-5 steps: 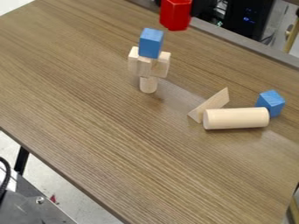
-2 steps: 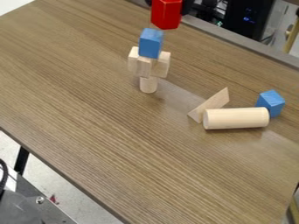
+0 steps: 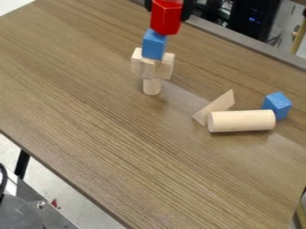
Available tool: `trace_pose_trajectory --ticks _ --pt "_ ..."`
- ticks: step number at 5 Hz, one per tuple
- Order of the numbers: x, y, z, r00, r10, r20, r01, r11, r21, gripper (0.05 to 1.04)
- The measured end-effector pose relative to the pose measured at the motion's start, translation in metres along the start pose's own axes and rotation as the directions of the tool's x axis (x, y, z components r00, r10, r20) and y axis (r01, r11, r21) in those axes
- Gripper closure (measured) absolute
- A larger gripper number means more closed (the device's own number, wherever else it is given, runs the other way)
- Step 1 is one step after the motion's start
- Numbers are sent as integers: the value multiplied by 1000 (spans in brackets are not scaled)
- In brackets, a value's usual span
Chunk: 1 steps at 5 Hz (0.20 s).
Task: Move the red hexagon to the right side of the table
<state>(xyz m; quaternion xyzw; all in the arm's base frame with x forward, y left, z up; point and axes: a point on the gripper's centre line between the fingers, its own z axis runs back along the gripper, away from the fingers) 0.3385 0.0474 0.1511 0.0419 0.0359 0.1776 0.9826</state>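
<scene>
– Well, where's the red hexagon (image 3: pixel 165 19)?
– Top centre, clamped in the gripper (image 3: pixel 168 8), right by the blue block (image 3: pixel 154 44) topping a wooden stack (image 3: pixel 147 69); can't tell if touching.
– Obstacles?
– Wooden wedge (image 3: pixel 218 105), cylinder (image 3: pixel 242 120), blue cube (image 3: pixel 276 105) crowd the counter (image 3: pixel 119 147), right of frame.

The red hexagon (image 3: pixel 165 20) is moving leftward across the view with the gripper (image 3: pixel 168 10) — first from beyond the stack's right side toward the blue cube (image 3: pixel 154 45), then also dropping lower in the view. Its bottom is now overlapping the cube's top corner, which it was leaving uncovered in both earlier frames; whether the two are touching, the view isn't telling. More of the gripper is showing on the hexagon's left side — its dark fingers (image 3: pixel 188 10) are now flanking the red sides more plainly than at first.
</scene>
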Motion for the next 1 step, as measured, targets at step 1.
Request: trace_pose_trajectory --ticks 1 --pt "1 4 -2 1000 6 2 -6 1000 10 327"
